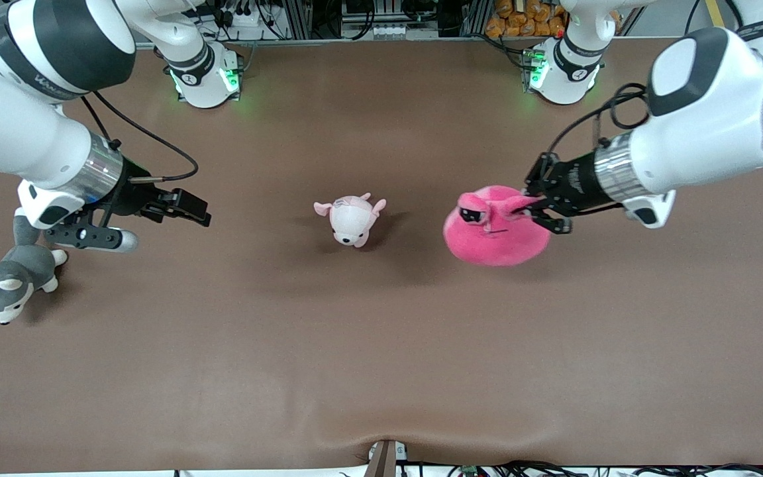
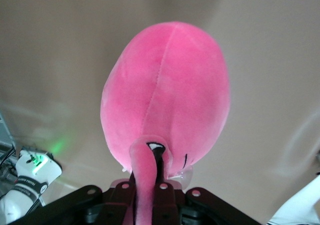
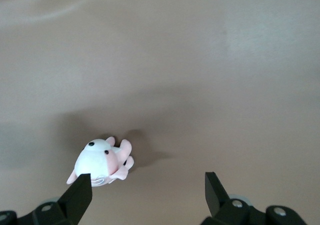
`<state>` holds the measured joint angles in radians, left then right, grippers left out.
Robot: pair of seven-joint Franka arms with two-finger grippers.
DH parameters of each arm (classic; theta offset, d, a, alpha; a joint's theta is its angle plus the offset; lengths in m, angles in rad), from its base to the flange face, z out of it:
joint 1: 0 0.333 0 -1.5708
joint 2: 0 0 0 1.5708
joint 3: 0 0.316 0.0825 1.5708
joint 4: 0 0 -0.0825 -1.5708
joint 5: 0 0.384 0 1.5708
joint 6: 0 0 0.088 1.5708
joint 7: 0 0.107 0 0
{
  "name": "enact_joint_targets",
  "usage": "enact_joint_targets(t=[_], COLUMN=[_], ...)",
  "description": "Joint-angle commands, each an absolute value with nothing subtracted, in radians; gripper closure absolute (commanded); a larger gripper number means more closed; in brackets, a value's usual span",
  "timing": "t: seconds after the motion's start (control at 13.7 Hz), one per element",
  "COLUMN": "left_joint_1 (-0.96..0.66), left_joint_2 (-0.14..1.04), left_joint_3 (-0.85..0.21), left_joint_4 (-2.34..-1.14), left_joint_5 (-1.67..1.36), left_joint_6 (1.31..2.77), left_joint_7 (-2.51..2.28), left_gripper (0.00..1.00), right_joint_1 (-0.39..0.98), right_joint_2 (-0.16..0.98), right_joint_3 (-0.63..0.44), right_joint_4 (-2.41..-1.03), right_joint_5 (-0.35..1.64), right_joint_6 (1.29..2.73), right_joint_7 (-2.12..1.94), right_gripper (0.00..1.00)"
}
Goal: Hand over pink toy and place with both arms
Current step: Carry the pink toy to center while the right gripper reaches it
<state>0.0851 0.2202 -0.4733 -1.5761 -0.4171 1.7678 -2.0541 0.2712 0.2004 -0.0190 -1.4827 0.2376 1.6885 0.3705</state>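
1. The grey-and-white husky toy [image 1: 7, 281] lies at the right arm's end of the table [image 1: 381, 371], close to that edge.
2. The right gripper [image 1: 186, 209] hangs above the table near the husky toy, over bare surface between it and the small pale plush; its jaws stand wide apart with nothing in them, and this arm is moving.
3. The small pale pink-and-white plush [image 1: 353, 220] sits near the middle of the table, well apart from both edges; the right wrist view shows it on the brown surface past the spread fingers [image 3: 80, 192].
4. The pink toy [image 1: 495, 228] is a hot-pink, round, blob-shaped plush with a seam running over its smooth body, floppy ears and dark half-lidded eyes. It is lifted above the table, toward the left arm's end, beside the pale plush.
5. The left gripper [image 1: 535, 207] is clamped tight on one of the toy's ears; in the left wrist view the ear [image 2: 145, 185] runs down between the fingers.
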Motion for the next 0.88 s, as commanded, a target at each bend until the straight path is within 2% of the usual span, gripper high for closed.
enact_joint_targets(t=[0.0,0.15,0.29,0.44,0.66,0.8], left_joint_1=[0.028,-0.024,-0.061,-0.11,-0.143,-0.178], left_joint_2=[0.261,0.273,0.294,0.328,0.357,0.367], left_joint_3=[-0.472,-0.472,-0.474,-0.471,-0.474,-0.471], left_joint_4=[-1.525,-1.523,-1.505,-1.459,-1.44,-1.44], left_joint_5=[-0.429,-0.431,-0.434,-0.433,-0.437,-0.436], left_joint_6=[1.796,1.859,1.899,1.905,1.959,1.97], left_joint_7=[-2.146,-2.225,-2.307,-2.368,-2.413,-2.43], left_gripper=[1.0,1.0,1.0,1.0,1.0,1.0], right_joint_1=[0.32,0.363,0.4,0.452,0.511,0.511], right_joint_2=[0.227,0.227,0.23,0.236,0.25,0.253], right_joint_3=[-0.025,-0.023,-0.015,-0.017,-0.017,-0.017], right_joint_4=[-1.456,-1.456,-1.454,-1.456,-1.45,-1.448], right_joint_5=[0.259,0.264,0.357,0.48,0.485,0.486], right_joint_6=[1.701,1.703,1.707,1.799,1.906,1.921], right_joint_7=[0.367,0.347,0.263,0.184,-0.027,-0.192], right_gripper=[0.0,0.0,0.0,0.0,0.0,0.0])
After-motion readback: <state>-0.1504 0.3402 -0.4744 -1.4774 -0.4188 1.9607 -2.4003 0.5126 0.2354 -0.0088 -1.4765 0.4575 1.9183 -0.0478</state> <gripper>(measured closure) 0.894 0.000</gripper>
